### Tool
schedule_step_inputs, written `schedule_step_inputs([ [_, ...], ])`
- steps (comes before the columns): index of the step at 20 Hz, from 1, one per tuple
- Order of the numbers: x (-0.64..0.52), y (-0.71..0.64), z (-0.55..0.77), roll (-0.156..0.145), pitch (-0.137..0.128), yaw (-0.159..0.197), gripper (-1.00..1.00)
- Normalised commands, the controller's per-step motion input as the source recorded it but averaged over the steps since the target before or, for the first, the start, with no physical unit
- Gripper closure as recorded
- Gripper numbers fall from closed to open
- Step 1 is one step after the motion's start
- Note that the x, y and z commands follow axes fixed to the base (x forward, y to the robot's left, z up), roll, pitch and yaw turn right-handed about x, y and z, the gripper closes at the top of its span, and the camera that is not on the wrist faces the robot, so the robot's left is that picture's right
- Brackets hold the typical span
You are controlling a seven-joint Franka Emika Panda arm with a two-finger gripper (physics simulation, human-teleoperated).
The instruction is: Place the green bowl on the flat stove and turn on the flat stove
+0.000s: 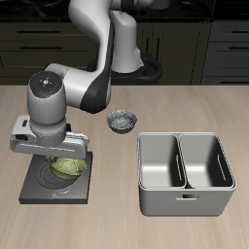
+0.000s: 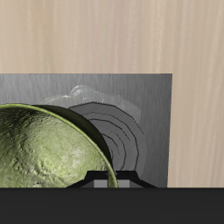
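While low over flat stove (image 1: 39,185), gripper (image 1: 60,160) around green bowl (image 1: 66,168)

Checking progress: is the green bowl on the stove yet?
Not yet: the bowl is held over the stove rings, under the tool.

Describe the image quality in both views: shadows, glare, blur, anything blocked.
Exterior view: sharp but coarse; soft, even light; the arm hides little of the flat stove and green bowl, the jaws unseen. Wrist view: the green bowl fills the lower left close up with glossy highlights, cut off by a black band; the flat stove rings look smeared.
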Motion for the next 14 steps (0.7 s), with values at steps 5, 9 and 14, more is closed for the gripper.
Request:
schedule_step_inputs([
  [5,-0.04,0.05,-0.28,-0.019,0.096,0.030,-1.00],
  [9,-0.10,0.12,-0.09,-0.004,0.043,0.040,-1.00],
  [14,-0.12,0.09,0.00,0.007,0.008,0.016,-1.00],
])
